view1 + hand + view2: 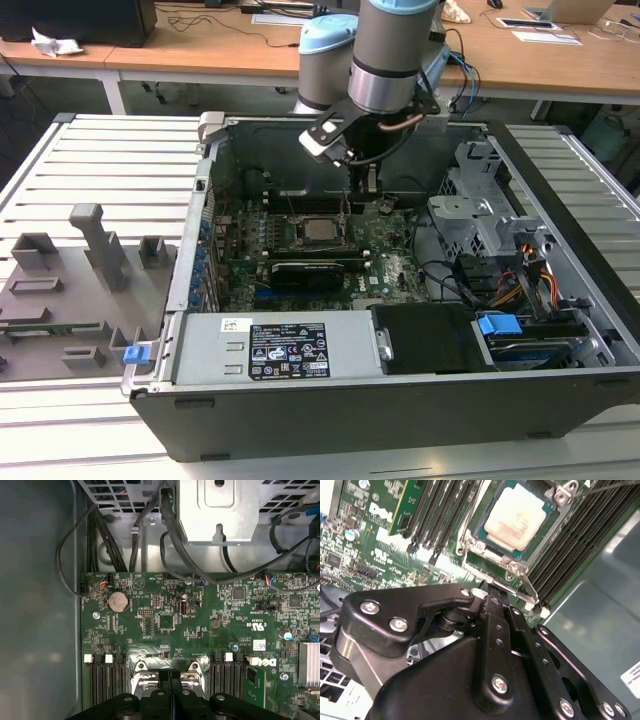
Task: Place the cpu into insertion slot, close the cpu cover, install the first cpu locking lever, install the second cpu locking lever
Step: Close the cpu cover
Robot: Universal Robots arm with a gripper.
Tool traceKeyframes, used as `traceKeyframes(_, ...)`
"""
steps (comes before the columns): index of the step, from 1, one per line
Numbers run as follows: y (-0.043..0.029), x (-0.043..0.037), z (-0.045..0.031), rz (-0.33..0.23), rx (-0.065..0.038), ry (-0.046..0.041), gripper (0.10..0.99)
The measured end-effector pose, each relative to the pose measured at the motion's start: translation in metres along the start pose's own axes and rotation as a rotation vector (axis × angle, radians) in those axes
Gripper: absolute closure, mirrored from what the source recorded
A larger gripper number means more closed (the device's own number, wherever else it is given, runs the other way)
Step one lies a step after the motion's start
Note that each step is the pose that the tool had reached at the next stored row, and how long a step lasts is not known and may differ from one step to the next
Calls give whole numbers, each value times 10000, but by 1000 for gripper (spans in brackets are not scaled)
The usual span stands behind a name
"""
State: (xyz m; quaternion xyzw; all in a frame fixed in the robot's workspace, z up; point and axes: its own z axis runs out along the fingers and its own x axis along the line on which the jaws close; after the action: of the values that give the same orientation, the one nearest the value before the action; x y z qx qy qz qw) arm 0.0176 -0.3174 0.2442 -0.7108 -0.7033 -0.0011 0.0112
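The cpu [520,515], a pale silver square chip, sits in the insertion slot [485,534] on the green motherboard; the exterior view shows it in the middle of the case [318,232]. The silver cpu cover [512,566] is still open, standing up beside the chip. A thin metal lever rod [530,586] runs from the cover's corner toward my fingertips. My gripper [491,600] hangs just above the cover's edge [141,669], its black fingers [165,690] pressed together with nothing between them. I cannot tell whether the tips touch the cover.
Black memory slots [580,535] flank the socket on both sides. A long black card [305,272] lies in front of it. Cables [170,535] and a metal drive cage [470,215] stand on the exterior view's right, and the case walls [205,210] close in all around.
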Motion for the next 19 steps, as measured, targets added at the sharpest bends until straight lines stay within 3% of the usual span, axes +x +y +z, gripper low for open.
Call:
traceKeyframes(6, -129, -2, 28, 0, -31, 1, 980)
traceKeyframes(14, -357, -7, 173, -15, -49, 1, 980)
traceKeyframes(18, -398, -14, 234, -28, -136, 2, 980)
traceKeyframes(19, -452, -14, 255, -27, -166, 2, 980)
